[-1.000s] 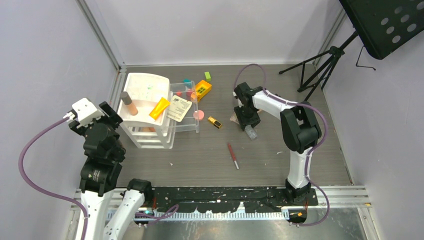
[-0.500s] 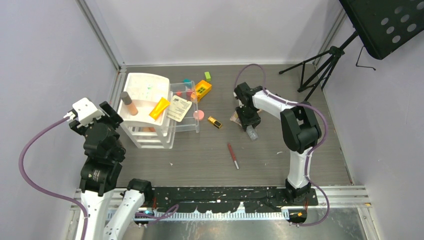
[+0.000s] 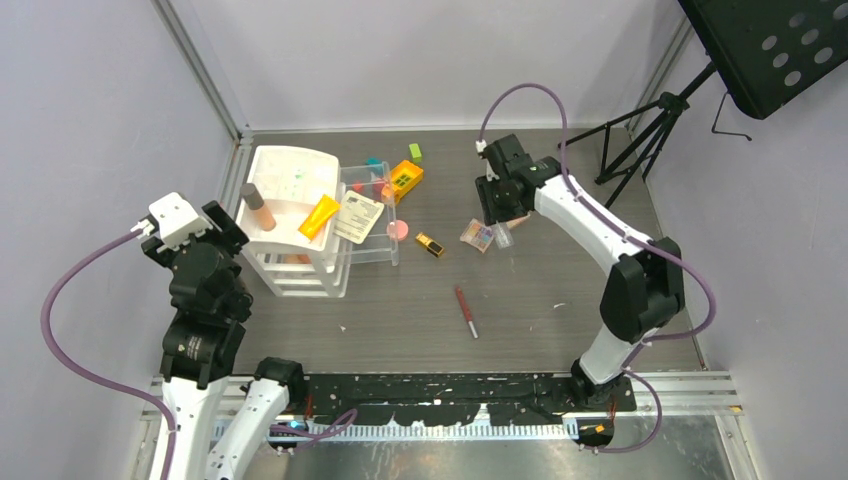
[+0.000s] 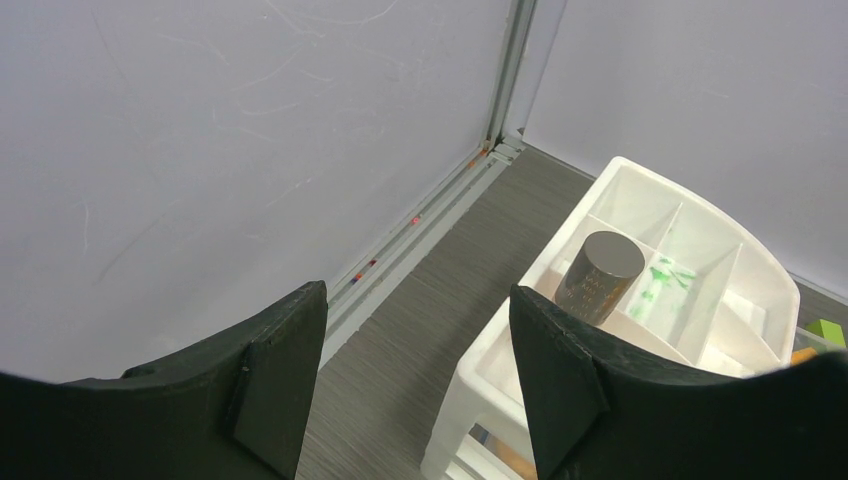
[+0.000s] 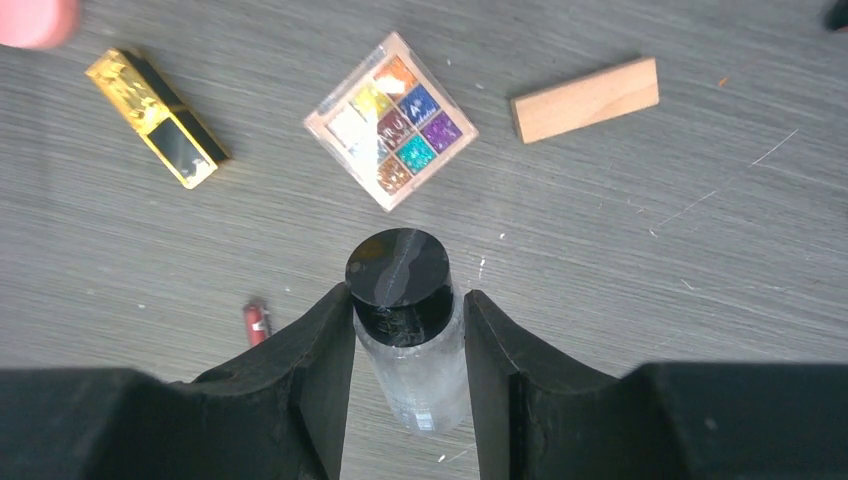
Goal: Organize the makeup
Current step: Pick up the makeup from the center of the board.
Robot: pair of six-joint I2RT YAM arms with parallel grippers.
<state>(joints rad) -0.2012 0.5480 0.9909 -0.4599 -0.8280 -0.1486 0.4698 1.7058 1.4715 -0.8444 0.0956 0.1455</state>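
My right gripper is shut on a clear bottle with a black cap and holds it above the table; from above the bottle hangs under the gripper. Below it lie an eyeshadow palette, a gold-black lipstick and a red pencil. A pink compact sits by the clear drawers. An orange tube and a beige tube with a dark cap rest in the white organizer. My left gripper is open and empty, left of the organizer.
A wooden block lies right of the palette. A yellow-and-red toy brick, a green block and a teal block sit behind the clear drawers. A tripod stands at the back right.
The right gripper closed on the bottle lying on the table, raised it and swung toward the back. The palette under it has come into sight. The left arm stayed still.
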